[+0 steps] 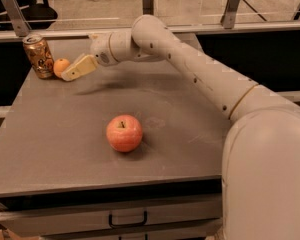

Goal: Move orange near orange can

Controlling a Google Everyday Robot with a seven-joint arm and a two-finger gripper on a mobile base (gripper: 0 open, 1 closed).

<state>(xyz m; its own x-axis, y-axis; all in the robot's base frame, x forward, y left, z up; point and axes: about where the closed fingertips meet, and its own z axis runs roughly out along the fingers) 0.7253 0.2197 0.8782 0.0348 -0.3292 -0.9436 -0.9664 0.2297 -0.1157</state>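
The orange [61, 66] is small and round and rests on the grey table [65, 149] at its far left. It sits right beside the upright orange can [38, 56], just to the can's right. My gripper [70, 74] is right of the orange, low over the table, with its pale tips just next to the fruit. It is open and holds nothing. The arm reaches in from the right across the back of the table.
A larger red-pink apple [124, 133] with a stem lies in the middle of the table. A railing with posts [12, 11] runs behind the table. A drawer handle [127, 219] shows below the front edge.
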